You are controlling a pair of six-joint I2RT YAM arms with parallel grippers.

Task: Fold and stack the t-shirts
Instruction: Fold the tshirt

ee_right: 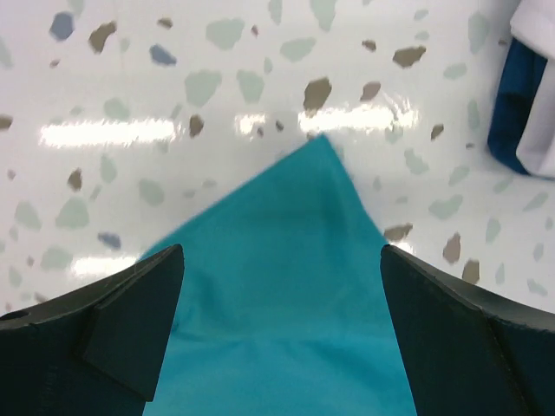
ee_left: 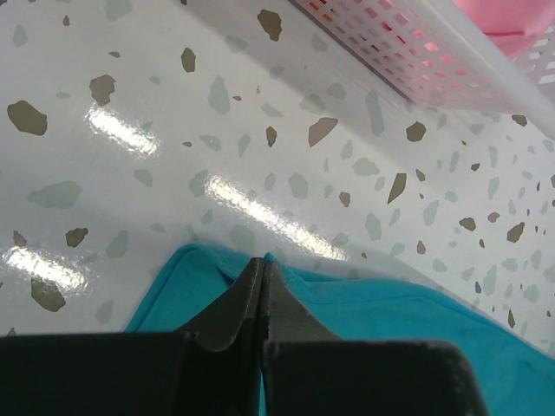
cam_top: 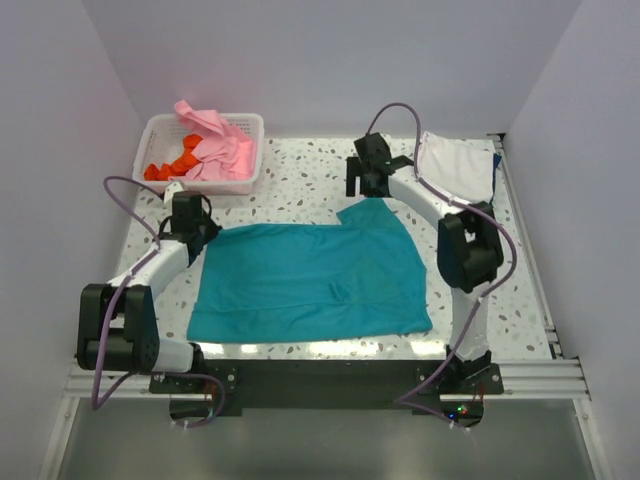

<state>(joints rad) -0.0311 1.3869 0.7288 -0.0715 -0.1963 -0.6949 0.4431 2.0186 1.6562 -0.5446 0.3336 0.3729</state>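
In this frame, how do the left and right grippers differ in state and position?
The left gripper has its fingers pressed shut; the right gripper is spread wide open. The left gripper sits at the teal t-shirt's left edge, nearer the basket; the right gripper hangs over its far pointed corner, nearer the white t-shirt. Both are at the teal t-shirt's border; whether the left one pinches cloth I cannot tell.

The white basket (ee_left: 408,52) is cut off by the left wrist view's top and right edges. The teal t-shirt (ee_left: 390,321) is partly hidden behind the closed left gripper (ee_left: 263,263); whether cloth is pinched cannot be told. The dark blue t-shirt (ee_right: 516,113) and white t-shirt (ee_right: 536,22) are cut off by the right wrist view's right edge.
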